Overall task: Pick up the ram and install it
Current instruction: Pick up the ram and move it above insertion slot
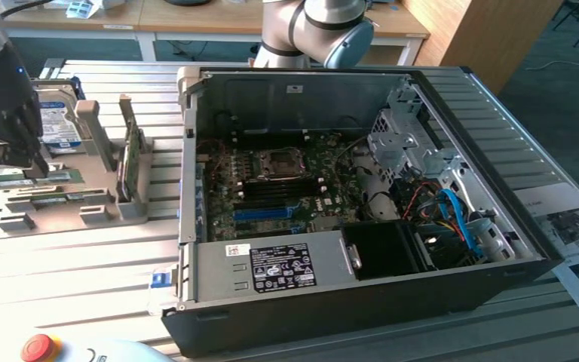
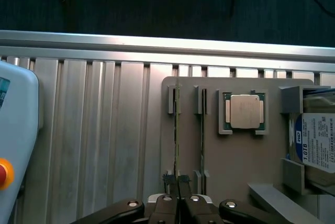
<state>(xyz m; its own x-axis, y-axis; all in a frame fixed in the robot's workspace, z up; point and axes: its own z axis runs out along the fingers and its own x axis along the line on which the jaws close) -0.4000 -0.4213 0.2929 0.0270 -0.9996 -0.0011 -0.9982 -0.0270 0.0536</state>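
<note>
The ram [image 2: 176, 130] is a thin green stick seen edge-on, held above the outer slot of the grey holder [image 2: 235, 156]. My gripper [image 2: 178, 185] is shut on the stick near its middle, with both fingers pressed against its sides. In the exterior view the gripper [image 1: 16, 167] hangs over the holder [image 1: 68, 207] at that view's left, with the green ram [image 1: 13, 182] at its fingertips. A second green stick [image 2: 202, 130] stands in the neighbouring slot. The open computer case [image 1: 300, 90] lies to the exterior view's right, its black memory slots [image 1: 269, 192] free beside the processor socket [image 1: 274, 162].
The holder also carries a processor chip [image 2: 245, 111], a hard drive with a blue-white label [image 2: 314, 145] and a taller upright green card [image 1: 129, 154]. A pendant with a red stop button [image 1: 40, 347] lies at the table's front. Papers [image 1: 571, 226] lie to the right of the case.
</note>
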